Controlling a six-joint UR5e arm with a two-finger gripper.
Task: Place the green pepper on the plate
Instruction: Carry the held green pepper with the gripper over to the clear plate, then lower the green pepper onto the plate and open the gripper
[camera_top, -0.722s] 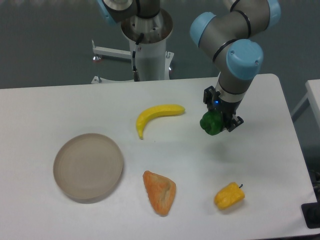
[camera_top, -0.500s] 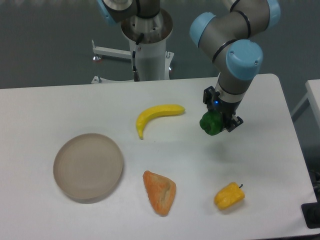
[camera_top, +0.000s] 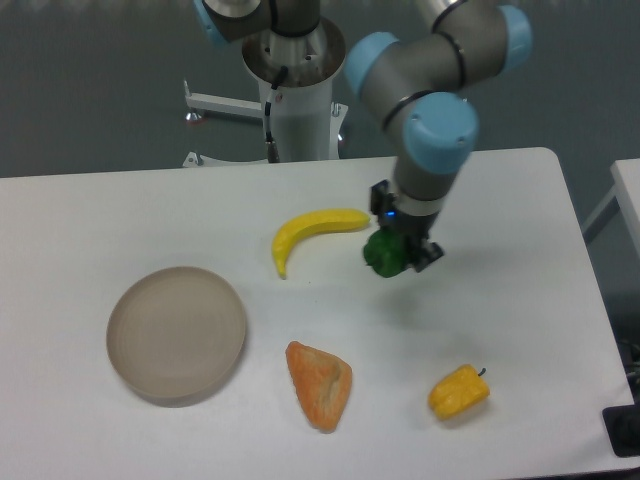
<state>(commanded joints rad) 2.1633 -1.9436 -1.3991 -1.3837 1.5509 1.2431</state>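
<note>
The green pepper (camera_top: 383, 254) is small, glossy and dark green. My gripper (camera_top: 392, 250) is shut on it and holds it above the table, just right of the banana's tip. The plate (camera_top: 176, 333) is a round grey-beige dish with a raised rim at the front left of the table, far to the left of the gripper. Nothing lies on the plate.
A yellow banana (camera_top: 312, 232) lies mid-table between the gripper and the plate. An orange food piece (camera_top: 319, 384) lies at the front centre. A yellow pepper (camera_top: 459, 392) lies at the front right. The robot's base column (camera_top: 296, 90) stands behind the table.
The arm has moved left with the green pepper still in the gripper, from right of centre to beside the banana's right tip. Nothing else moved.
</note>
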